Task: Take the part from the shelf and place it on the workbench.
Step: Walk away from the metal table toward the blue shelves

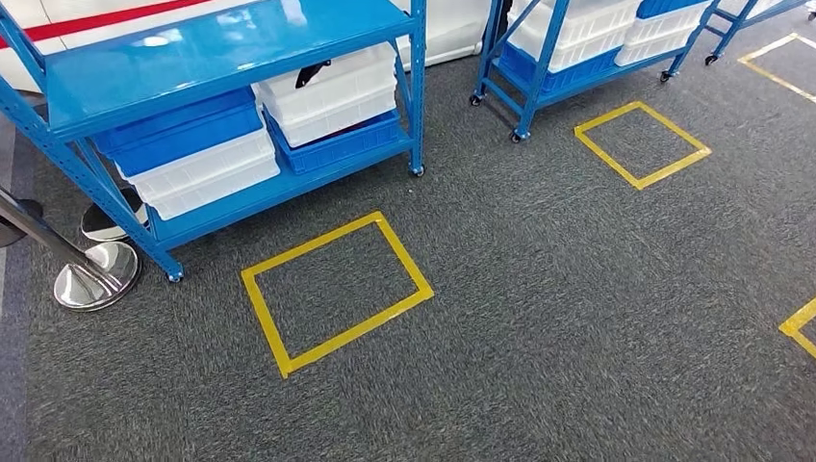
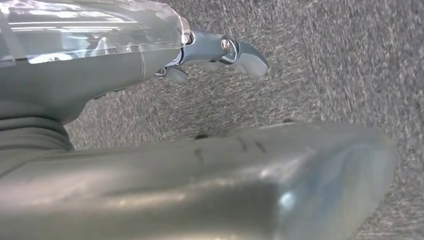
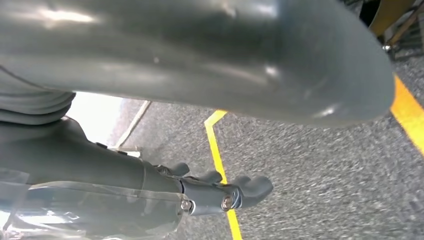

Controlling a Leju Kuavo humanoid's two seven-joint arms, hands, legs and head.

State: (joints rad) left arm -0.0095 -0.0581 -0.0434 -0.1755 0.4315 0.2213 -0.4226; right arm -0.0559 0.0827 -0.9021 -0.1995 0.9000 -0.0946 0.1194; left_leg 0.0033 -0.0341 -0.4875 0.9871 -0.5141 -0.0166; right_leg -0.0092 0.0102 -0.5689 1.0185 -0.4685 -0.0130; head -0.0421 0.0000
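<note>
Shelf with unlabelled bins

Grey carpet floor carries yellow tape squares. A chrome stanchion base stands at the left, near a white wall.

The near blue shelf is cut off at the top edge; a dark item in its white bin is too small to identify.

We are counting two blue shelving racks, two complete yellow floor squares, two partial squares at the carpet's right edge, and two chrome stanchion bases.
</note>
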